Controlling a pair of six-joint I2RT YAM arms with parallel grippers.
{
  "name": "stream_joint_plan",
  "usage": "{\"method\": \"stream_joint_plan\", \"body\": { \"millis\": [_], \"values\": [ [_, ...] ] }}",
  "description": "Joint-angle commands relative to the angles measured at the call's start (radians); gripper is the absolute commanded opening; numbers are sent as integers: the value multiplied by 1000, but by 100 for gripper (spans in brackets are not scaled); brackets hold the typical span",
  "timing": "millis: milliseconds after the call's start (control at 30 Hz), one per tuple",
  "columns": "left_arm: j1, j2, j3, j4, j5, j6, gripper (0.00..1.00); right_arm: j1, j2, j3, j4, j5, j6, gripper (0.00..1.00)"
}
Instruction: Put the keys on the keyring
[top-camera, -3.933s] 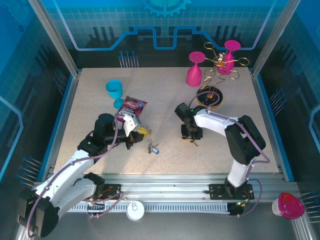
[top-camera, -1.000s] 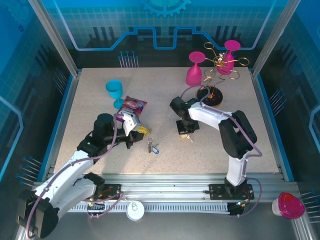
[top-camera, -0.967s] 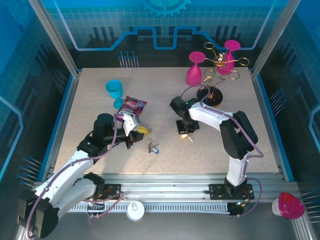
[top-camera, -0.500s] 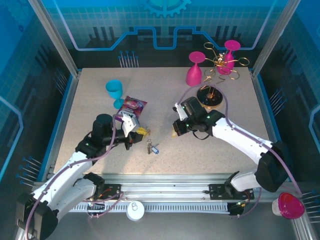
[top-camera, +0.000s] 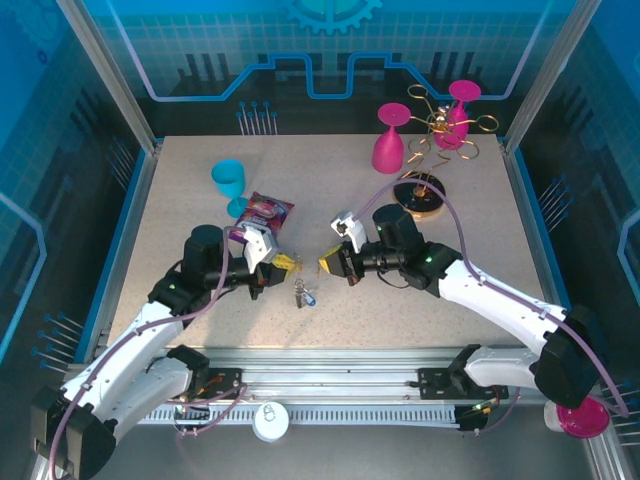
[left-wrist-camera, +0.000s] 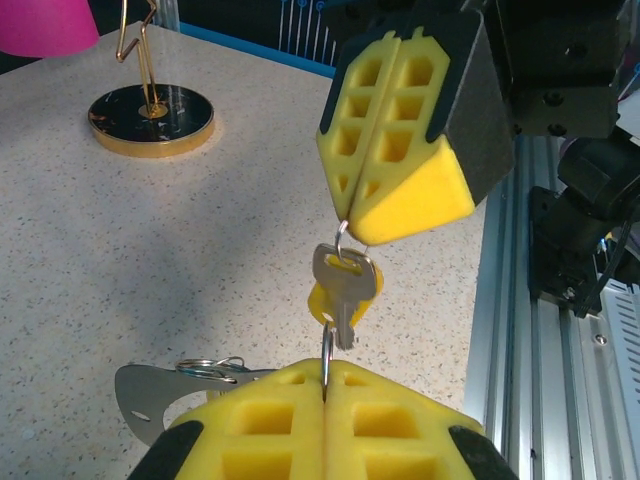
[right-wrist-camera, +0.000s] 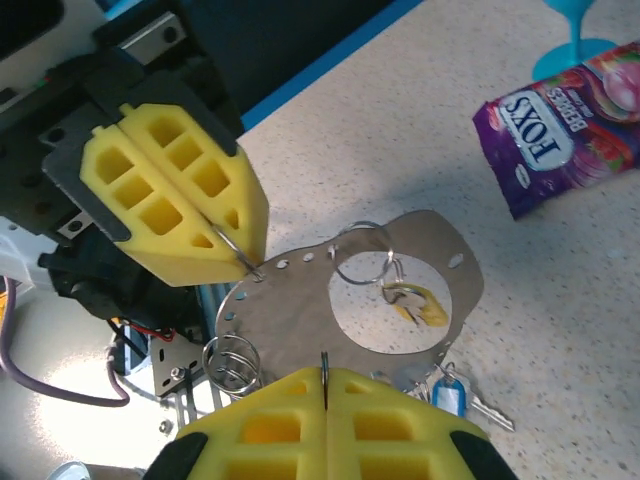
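I record the right gripper (left-wrist-camera: 345, 225) moved nearer, pinching the key (left-wrist-camera: 340, 275)'s ring (left-wrist-camera: 341, 238); left gripper (left-wrist-camera: 325, 368) pinches a wire loop (left-wrist-camera: 327, 345); packet (right-wrist-camera: 560, 130) reads "FOXS".

Landmark: snack packet (top-camera: 264, 213), lying on the surface (top-camera: 330, 185). Stemmed cup (top-camera: 228, 177) behind and left, foot just beside it. Wire stand (top-camera: 430, 197) well to the right. First goblet (top-camera: 388, 150) behind and right; second goblet (top-camera: 458, 128) farther out that way. Tagged keys (top-camera: 304, 293) in front, slightly right. Lidded jar (top-camera: 270, 421) well in front, past the surface edge.
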Motion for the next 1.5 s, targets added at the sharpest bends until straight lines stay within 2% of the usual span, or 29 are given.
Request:
{"method": "stream_joint_plan", "body": {
  "millis": [0, 533, 1467],
  "values": [
    [-8, -9, 41, 3, 45, 13, 0, 29, -16, -22, 83, -58, -11, 0],
    [-8, -9, 27, 60, 73, -59, 0, 79, 22, -19, 203, -40, 14, 0],
    [-8, 0, 23, 54, 86, -53, 0, 85, 49, 6, 226, -2, -24, 0]
  ]
}}
